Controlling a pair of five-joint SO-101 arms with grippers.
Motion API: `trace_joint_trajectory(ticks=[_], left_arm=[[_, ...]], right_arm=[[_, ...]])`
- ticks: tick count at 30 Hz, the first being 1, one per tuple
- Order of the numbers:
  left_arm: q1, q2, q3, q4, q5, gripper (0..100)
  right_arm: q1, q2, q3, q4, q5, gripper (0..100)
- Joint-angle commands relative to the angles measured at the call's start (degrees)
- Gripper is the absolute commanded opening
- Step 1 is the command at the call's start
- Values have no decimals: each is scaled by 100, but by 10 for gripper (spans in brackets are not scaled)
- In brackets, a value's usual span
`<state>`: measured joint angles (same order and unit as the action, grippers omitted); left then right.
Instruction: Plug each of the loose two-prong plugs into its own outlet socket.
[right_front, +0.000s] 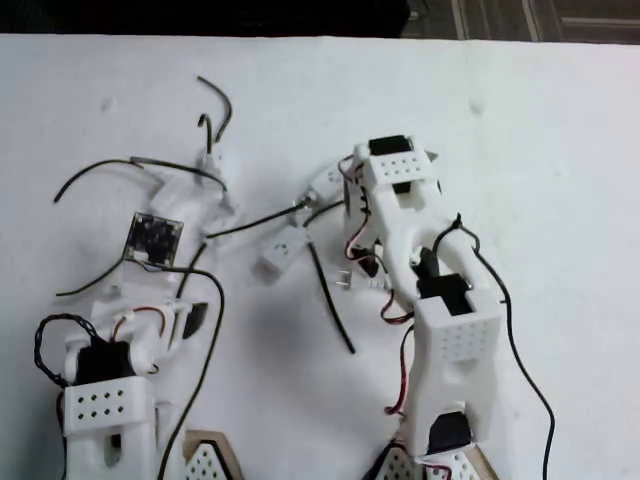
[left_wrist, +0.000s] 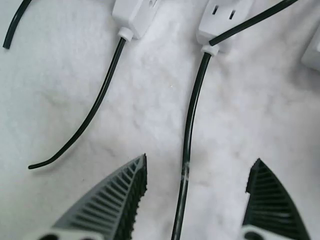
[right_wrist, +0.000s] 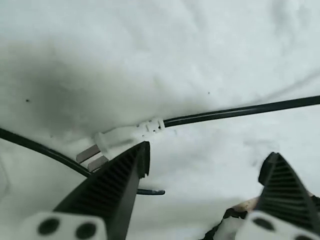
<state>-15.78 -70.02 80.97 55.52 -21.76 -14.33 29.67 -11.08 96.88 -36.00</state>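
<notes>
Our left gripper (left_wrist: 200, 160) has its ribbed, dark wedge-shaped fingers (left_wrist: 125, 200) spread wide and holds nothing. A glossy black cord (left_wrist: 189, 125) runs between them over the white, felt-like table cover (left_wrist: 65, 100) to a white outlet socket (left_wrist: 220, 17), with a second socket (left_wrist: 132, 12) beside it. Our right gripper (right_wrist: 209, 150) is likewise spread and empty. One fingertip (right_wrist: 135, 160) sits just beside a white two-prong plug (right_wrist: 125, 135) lying on the cover, with its flat metal prongs (right_wrist: 89, 154) bare and the plug cord (right_wrist: 240, 111) trailing away.
</notes>
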Motion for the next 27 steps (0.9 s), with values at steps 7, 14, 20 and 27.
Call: trace_joint_trajectory(ticks=[7, 14, 20, 27], left_arm=[[-40, -84, -18, -88, 18, 317], [-40, -84, -18, -79, 18, 317], [-40, -84, -18, -79, 18, 317], [-40, -84, -18, -79, 18, 317]], right_arm=[[163, -1675, 703, 136, 809, 163], [884, -2167, 1916, 127, 2374, 41], [1859, -1982, 2505, 92, 3824, 16], [2308, -998, 2585, -1393, 4712, 17]])
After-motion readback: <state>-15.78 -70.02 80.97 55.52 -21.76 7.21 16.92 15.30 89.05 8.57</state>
